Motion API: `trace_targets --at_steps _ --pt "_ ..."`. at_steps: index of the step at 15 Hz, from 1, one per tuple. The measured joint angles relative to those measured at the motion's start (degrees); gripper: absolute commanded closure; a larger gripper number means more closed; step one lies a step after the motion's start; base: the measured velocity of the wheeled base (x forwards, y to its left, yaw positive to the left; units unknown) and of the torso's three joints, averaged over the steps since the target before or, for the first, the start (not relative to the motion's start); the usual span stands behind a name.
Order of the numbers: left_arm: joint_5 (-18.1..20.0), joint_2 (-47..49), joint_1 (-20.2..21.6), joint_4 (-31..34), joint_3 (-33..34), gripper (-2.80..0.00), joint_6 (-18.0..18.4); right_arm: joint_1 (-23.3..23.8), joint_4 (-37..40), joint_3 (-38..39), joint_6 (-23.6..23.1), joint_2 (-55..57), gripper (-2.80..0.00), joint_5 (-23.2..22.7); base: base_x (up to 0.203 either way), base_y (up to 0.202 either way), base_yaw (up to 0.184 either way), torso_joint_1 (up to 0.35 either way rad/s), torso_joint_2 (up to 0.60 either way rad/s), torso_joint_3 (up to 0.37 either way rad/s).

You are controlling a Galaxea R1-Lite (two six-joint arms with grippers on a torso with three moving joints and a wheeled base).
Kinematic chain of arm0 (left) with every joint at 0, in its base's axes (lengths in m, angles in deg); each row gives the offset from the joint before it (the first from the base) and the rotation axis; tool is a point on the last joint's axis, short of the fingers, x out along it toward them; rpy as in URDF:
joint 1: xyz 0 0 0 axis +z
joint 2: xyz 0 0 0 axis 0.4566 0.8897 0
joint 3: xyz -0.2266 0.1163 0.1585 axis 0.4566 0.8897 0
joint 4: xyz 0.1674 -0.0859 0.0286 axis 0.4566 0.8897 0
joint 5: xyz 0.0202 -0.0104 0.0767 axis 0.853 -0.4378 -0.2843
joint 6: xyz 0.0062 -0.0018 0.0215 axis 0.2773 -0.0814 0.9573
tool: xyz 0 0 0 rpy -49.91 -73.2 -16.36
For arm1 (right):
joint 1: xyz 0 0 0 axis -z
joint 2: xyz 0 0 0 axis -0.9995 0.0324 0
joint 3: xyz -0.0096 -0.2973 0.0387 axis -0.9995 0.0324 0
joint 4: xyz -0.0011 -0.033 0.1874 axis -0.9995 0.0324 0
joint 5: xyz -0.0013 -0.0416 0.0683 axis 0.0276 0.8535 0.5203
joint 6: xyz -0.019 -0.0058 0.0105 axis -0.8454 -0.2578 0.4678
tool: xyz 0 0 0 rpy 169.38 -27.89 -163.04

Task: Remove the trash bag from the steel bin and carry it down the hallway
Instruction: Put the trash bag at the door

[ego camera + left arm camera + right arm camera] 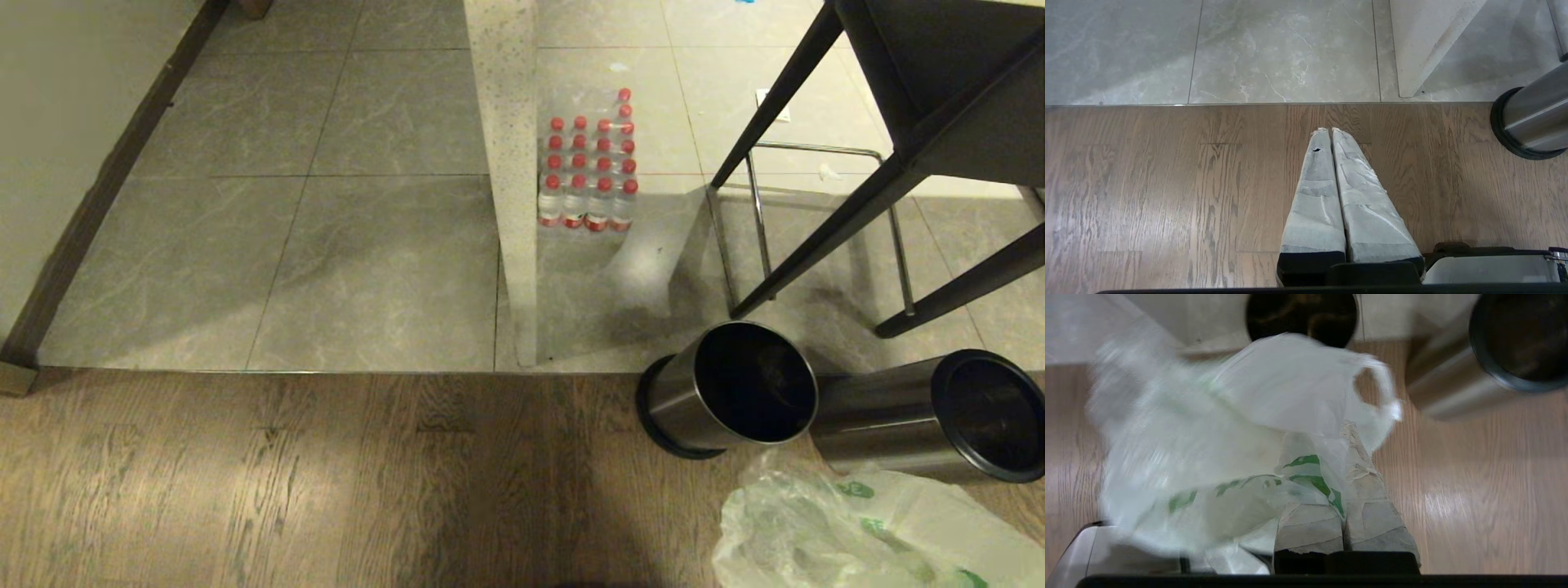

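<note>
The left gripper (1329, 130), its tape-wrapped fingers pressed together on nothing, hangs over the brown wood-plank floor (286, 482) near its edge with the grey marbled tiles (384, 269). To the right, two small brushed-steel bins (727, 388) with black rims stand upright on the wood. Just in front of them, the thin whitish trash bag (1241, 433) with green print is pinched in the right gripper (1339, 437).

Crumpled trash bag (857, 531) beside seemingly empty steel bin (731, 388)
</note>
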Motion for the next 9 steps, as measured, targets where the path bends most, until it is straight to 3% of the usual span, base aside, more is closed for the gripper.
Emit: trace_targets --at_steps 4,9 --pt "0.0 0.0 0.0 -0.02 0.0 0.0 -0.01 -2.22 1.08 0.0 -1.49 -9.75 0.0 0.19 0.0 0.0 0.0 0.0 0.0 0.0" --pt "0.0 0.0 0.0 -0.01 0.0 0.0 0.0 -2.69 1.22 -0.02 -1.38 -12.83 0.0 0.26 0.0 0.0 0.0 0.0 0.0 0.0"
